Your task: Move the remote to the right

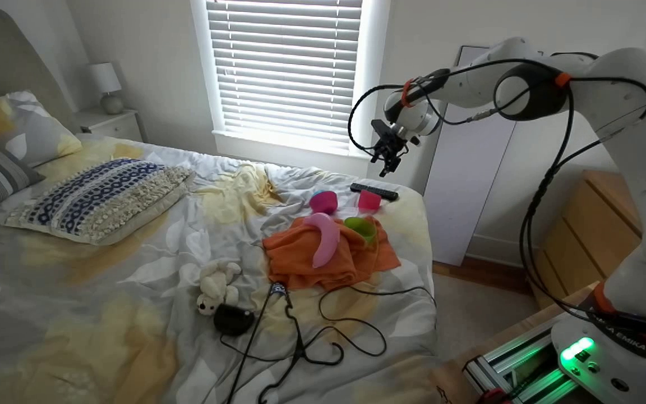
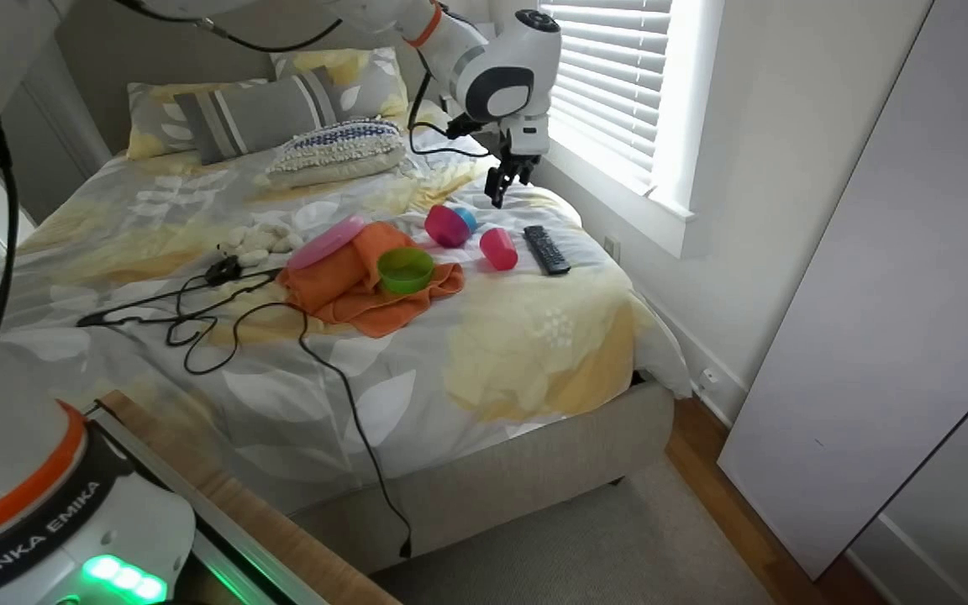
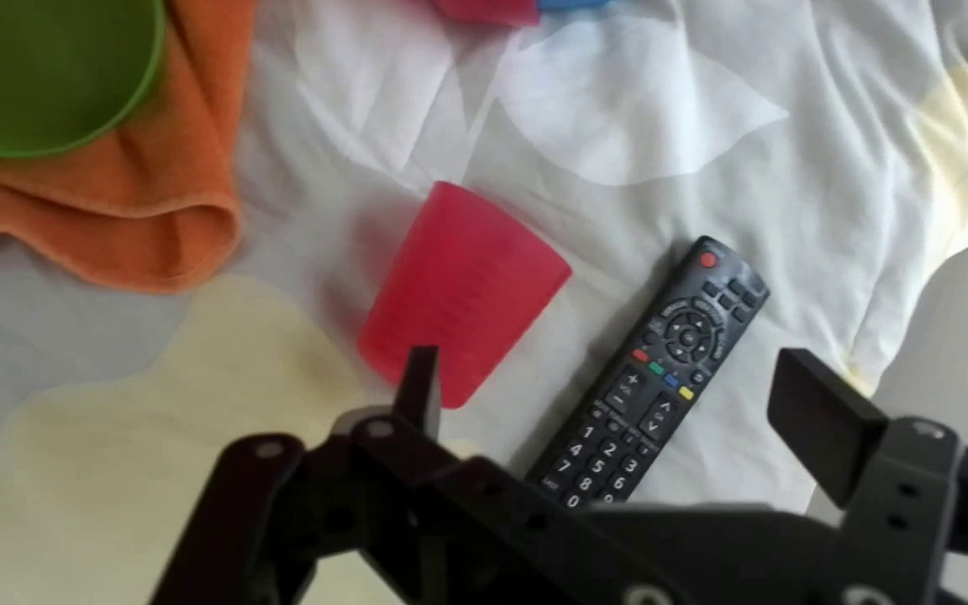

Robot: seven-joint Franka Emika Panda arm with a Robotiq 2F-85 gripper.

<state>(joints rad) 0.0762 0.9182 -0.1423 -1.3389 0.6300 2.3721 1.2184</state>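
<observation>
Two fingers (image 3: 824,428) of the gripper (image 3: 607,388) stand spread wide in the wrist view, at nine and three o'clock, and the remote (image 3: 648,370) shows between them, its lower end hidden by the gripper's body. The gripper hangs over the bed (image 2: 442,395), clear of the remote, which lies face up near the bed's edge, at five o'clock from the gripper in an exterior view. A red cup (image 3: 465,294) lies on its side near the remote, at ten o'clock from it in the wrist view. Farther off, at nine o'clock from the remote in an exterior view, a green bowl (image 2: 405,270) rests on an orange towel (image 2: 324,286). There, at ten o'clock from the cup, sits a magenta bowl (image 2: 446,227) with a blue piece (image 2: 467,219) at its edge. A curved pink toy (image 1: 324,240) lies on the towel. In an exterior view a plush (image 1: 217,283) lies between eight and nine o'clock from the towel, a dark lump (image 1: 233,320) just beside it, and a black hanger (image 1: 299,347) at seven.
</observation>
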